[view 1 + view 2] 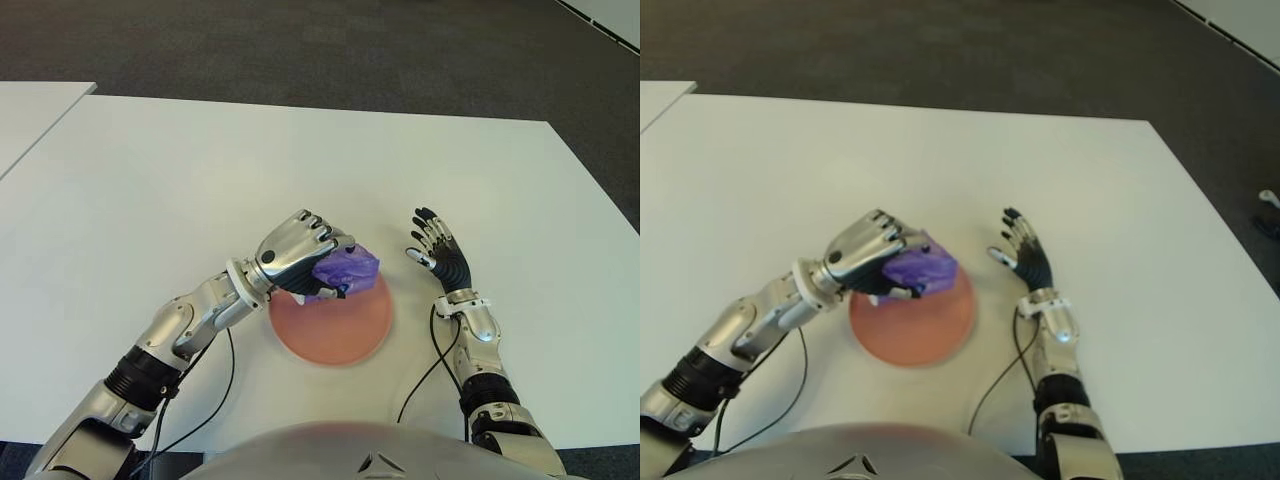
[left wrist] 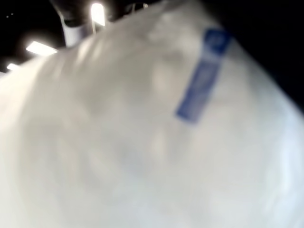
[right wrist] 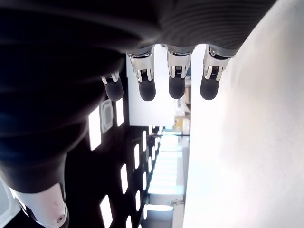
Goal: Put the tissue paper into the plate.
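1. The left hand (image 1: 297, 252) has its fingers curled around the purple tissue pack (image 1: 346, 268), above the pink plate's (image 1: 335, 330) far edge.
2. The right hand (image 1: 437, 251), just right of the plate, is spread and holds nothing.

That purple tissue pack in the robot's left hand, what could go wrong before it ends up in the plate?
The purple tissue pack hangs over the far edge of the round pink plate, so released now it might land half on the white table. It could also snag in the left hand and its curled fingers.
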Motion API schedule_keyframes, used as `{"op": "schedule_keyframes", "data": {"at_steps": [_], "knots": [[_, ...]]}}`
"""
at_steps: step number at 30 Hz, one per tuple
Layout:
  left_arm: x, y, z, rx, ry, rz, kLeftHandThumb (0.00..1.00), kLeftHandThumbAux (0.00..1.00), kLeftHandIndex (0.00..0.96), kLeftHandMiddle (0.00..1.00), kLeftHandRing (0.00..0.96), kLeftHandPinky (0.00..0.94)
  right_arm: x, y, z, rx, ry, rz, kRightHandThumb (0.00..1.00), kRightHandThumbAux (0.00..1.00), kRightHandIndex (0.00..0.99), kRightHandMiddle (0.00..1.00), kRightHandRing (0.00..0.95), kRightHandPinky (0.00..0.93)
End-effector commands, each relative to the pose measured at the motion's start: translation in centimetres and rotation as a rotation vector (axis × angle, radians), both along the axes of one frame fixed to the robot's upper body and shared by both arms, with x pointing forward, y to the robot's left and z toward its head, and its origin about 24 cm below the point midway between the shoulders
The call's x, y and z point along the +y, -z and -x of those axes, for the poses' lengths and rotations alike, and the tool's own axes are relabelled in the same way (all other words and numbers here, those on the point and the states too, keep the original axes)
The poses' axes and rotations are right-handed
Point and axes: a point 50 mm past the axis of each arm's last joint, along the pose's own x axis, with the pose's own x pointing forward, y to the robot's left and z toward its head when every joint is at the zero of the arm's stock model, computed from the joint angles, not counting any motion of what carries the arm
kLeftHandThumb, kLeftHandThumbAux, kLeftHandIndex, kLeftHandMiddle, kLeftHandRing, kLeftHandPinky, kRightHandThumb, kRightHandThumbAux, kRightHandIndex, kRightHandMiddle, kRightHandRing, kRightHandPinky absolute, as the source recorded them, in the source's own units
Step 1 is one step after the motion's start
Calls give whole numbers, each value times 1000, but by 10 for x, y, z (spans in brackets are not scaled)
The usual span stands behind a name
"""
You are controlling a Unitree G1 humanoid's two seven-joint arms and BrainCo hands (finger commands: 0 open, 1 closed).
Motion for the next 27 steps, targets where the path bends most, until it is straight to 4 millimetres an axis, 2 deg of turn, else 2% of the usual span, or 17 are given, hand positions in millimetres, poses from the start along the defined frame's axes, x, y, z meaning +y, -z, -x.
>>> {"op": "schedule_keyframes", "data": {"at_steps": [1,2,4,8,13,27], "knots": [[2,11,2,166,41,-121,447,605,311,388,332,302,10,56,42,307,15,-73,0,729,0,0,0,0],[3,12,2,186,47,-145,331,553,224,274,212,193,10,56,42,307,15,-73,0,732,0,0,0,0],[6,11,3,225,62,-181,221,503,138,164,108,99,10,55,43,308,15,-75,0,738,0,0,0,0],[12,-1,6,275,102,-250,89,429,33,39,22,20,9,54,42,301,16,-72,0,746,0,0,0,0],[10,0,7,286,107,-276,40,381,5,6,3,3,9,54,41,307,19,-46,0,718,0,0,0,0],[9,2,7,241,96,-282,32,344,0,0,0,0,8,53,41,260,-14,-6,0,639,0,0,0,0]]}}
